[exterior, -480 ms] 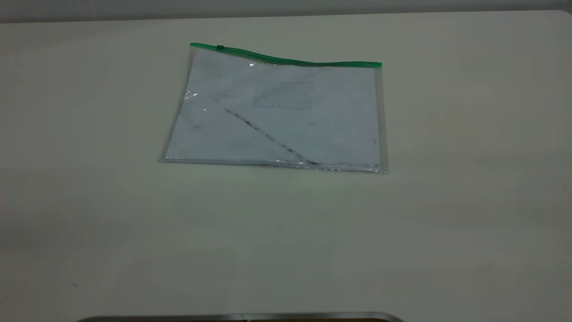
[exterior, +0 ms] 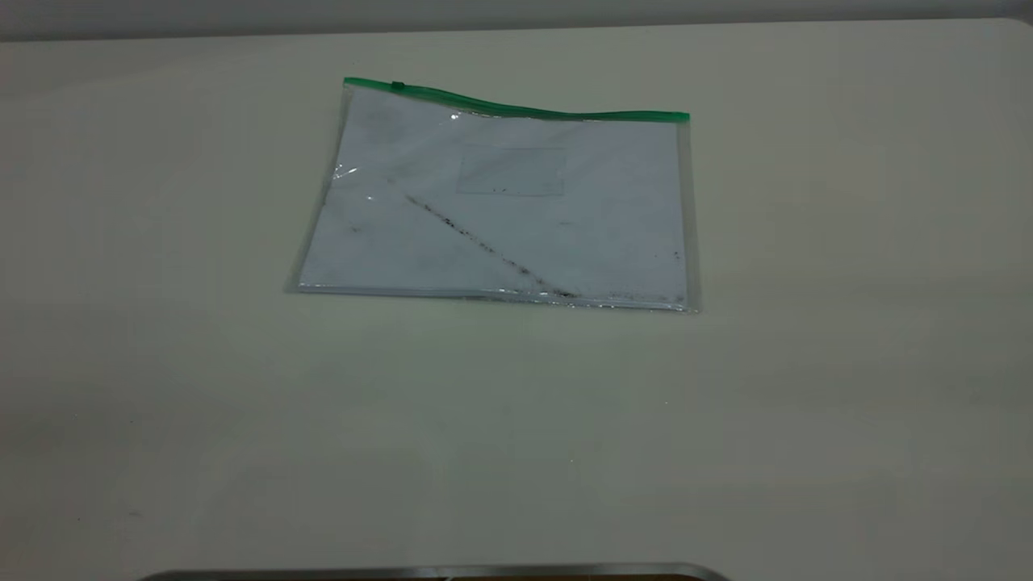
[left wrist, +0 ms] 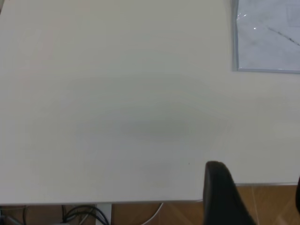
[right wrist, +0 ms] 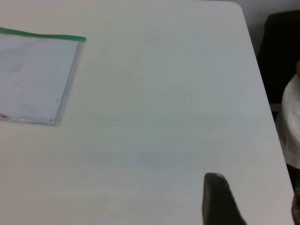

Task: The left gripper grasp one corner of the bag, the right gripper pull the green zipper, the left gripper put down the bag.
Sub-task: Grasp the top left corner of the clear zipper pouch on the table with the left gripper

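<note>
The flat clear plastic bag (exterior: 500,202) with a white sheet inside lies on the pale table (exterior: 516,420), its thin green zipper (exterior: 516,107) along the far edge. The black left gripper (left wrist: 262,201) and black right gripper (right wrist: 255,201) hover well apart from it; both are open, though how wide their spread is cannot be told.

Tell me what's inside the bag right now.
A white sheet fills the bag, marked by a dark diagonal smudge line. Anything under the sheet is covered.
</note>
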Robot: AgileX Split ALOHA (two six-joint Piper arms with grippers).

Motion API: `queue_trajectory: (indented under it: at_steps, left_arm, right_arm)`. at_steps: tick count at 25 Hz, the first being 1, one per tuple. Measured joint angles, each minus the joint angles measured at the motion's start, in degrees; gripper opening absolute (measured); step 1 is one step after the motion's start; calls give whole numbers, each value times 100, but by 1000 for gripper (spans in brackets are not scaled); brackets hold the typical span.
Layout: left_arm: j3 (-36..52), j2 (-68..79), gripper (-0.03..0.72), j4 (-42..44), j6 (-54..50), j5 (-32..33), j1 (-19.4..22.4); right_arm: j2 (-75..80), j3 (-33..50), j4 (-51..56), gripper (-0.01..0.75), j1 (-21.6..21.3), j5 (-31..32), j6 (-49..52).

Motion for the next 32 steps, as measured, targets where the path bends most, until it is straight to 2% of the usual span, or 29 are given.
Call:
queue_trajectory:
  at_steps: [26, 32]
  left_arm:
    - [0, 0, 435, 0, -17, -71, 0]
    - [-163, 501, 435, 0, -17, -377, 0]
  right_arm:
    - [0, 0, 0, 412, 0, 0, 0]
    - [0, -7, 0, 412, 0, -22, 0]
